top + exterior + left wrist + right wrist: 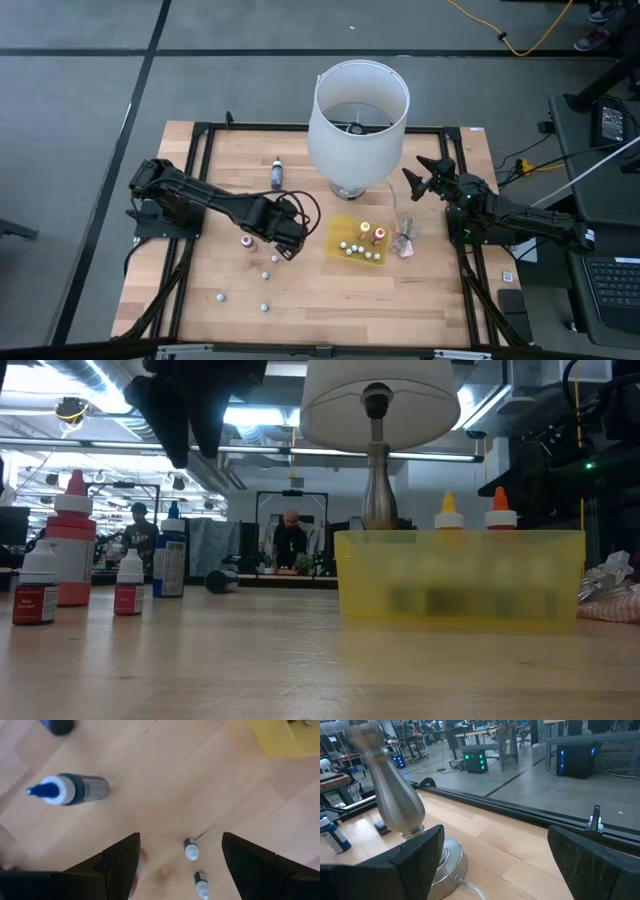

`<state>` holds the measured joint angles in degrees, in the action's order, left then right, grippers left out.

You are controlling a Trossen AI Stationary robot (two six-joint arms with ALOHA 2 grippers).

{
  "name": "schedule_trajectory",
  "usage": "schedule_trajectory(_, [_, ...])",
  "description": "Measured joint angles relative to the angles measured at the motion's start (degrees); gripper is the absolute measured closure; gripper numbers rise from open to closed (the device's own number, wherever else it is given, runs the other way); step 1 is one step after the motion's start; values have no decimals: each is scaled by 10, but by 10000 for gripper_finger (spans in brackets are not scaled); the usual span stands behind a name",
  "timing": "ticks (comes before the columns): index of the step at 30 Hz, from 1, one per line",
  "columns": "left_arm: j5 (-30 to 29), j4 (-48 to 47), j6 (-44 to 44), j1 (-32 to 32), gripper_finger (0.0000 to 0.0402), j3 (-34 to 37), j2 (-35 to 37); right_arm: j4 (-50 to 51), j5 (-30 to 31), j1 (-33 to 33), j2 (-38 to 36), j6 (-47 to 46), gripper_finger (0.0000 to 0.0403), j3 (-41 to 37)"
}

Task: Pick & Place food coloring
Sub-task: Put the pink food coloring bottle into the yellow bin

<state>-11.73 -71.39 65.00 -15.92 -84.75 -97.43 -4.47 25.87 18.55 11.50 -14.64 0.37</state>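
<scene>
Tiny white-capped food coloring bottles (191, 849) stand scattered below the spread, empty left hand (180, 865).

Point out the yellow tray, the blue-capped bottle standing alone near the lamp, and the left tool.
yellow tray (372, 262): high view, on its front rim.
blue-capped bottle (277, 173): high view, on its body.
left tool (288, 250): high view, midway between its open fingertips, above the small bottles.

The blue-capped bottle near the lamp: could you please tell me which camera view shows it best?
The left wrist view: the blue-capped bottle fills it large, unobstructed. The high view shows it small, standing beside the lamp. In the low view it stands distant at left. The right wrist view catches only part of it at the edge.
</scene>
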Motion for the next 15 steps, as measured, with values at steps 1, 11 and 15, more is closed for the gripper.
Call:
schedule_trajectory(1, [0, -2, 11, -2, 129, 0, 0, 0, 0, 0, 0, 0, 47, 0])
schedule_trajectory(11, [49, 80, 76, -4, 129, 54, -12, 0, 0, 0, 1, 0, 47, 0])
schedule_trajectory(15, [74, 88, 94, -6, 129, 78, -28, 0, 0, 0, 1, 1, 47, 0])
